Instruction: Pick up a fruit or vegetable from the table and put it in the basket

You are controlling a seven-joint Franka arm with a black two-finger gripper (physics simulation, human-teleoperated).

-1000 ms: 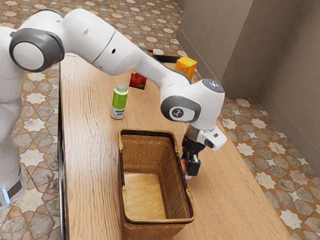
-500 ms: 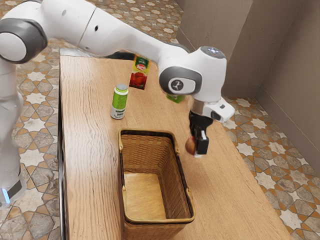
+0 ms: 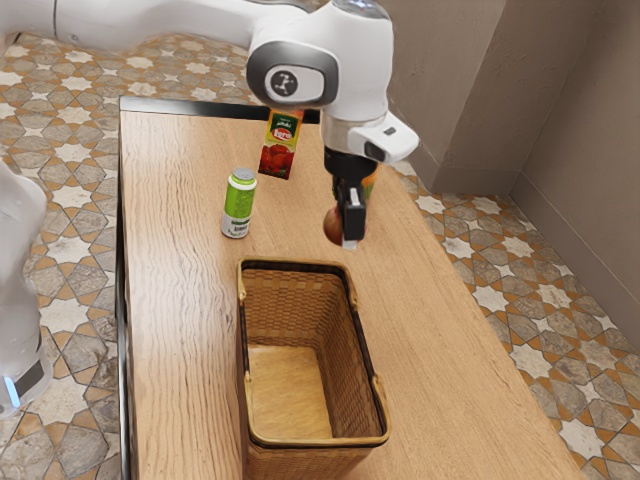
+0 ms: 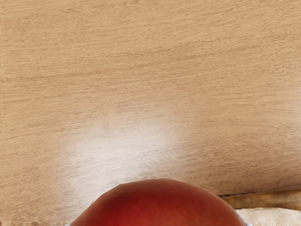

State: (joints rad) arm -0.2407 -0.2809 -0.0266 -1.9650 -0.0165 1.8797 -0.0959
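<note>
A round reddish-brown fruit (image 3: pixel 331 225) is hanging in the air above the table, outside the basket; can't tell exactly which kind. The black two-finger gripper (image 3: pixel 343 236) is clamping it, fingers standing apart by the fruit's width & pressing it from both sides, tips pointing down. In the wrist view the fruit's smooth red top is bulging up close to the hand, w/ bare wood grain & a whitish glare lying beyond it; a brown strip & a pale patch are peeking out beside it, too cut off to ID. In the ext. view, fruit & gripper are showing just past the far rim of the tan woven wicker basket (image 3: pixel 300 264), a deep rectangular one w/ a dark band under its rim. An upright green-and-white cylindrical can (image 3: pixel 240 205) is standing past the basket too, toward the ext. view's left of the gripper. Farther off, nr the table's far edge, a red, yellow & green printed pack (image 3: pixel 279 147) is resting; an orange-and-green item (image 3: pixel 369 185) is sitting partly hidden behind the gripper. All this is resting on or hanging over the light wood table (image 3: pixel 180 300), w/ patterned floor tiles (image 3: pixel 70 240) spreading around it.
</note>
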